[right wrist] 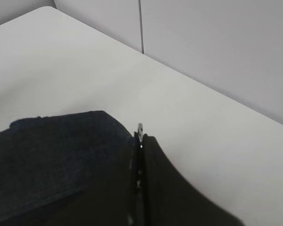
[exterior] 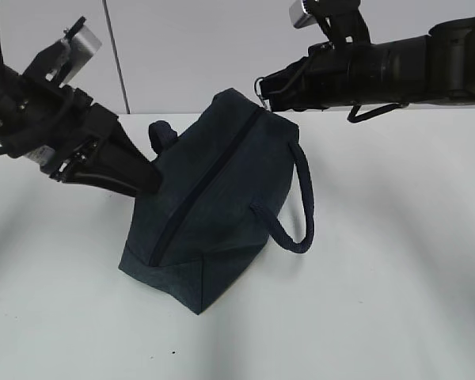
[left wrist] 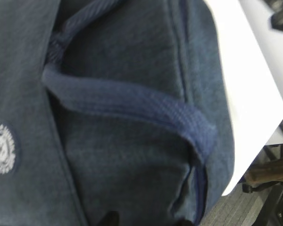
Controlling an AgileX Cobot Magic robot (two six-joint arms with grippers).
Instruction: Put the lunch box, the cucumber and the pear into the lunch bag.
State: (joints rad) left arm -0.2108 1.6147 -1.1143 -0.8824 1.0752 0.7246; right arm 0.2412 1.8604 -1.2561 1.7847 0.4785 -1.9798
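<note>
- two arms meet at one lunch bag (exterior: 214, 198) – navy, zipper (exterior: 206, 178) closed, lying tilted on the white table (exterior: 396, 261).
- right gripper (exterior: 267, 96) at the bag's far top corner, jaws pressed together, a thin metal piece (right wrist: 140, 129) pinched between them.
- left gripper (exterior: 146, 178) pressed against the bag's left side by a looped handle (left wrist: 132, 106); its jaws stand partly open.
- second handle (exterior: 297, 202) droops on the right side.
- pale round emblem (left wrist: 1, 148) on the fabric – left wrist view.

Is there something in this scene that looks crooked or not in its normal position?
Yes. The lunch bag does not lie flat: it is tilted, its far end raised toward the right tool while the near end rests on the table. The zipper looks fully closed. Nothing appears spilled or damaged.
</note>
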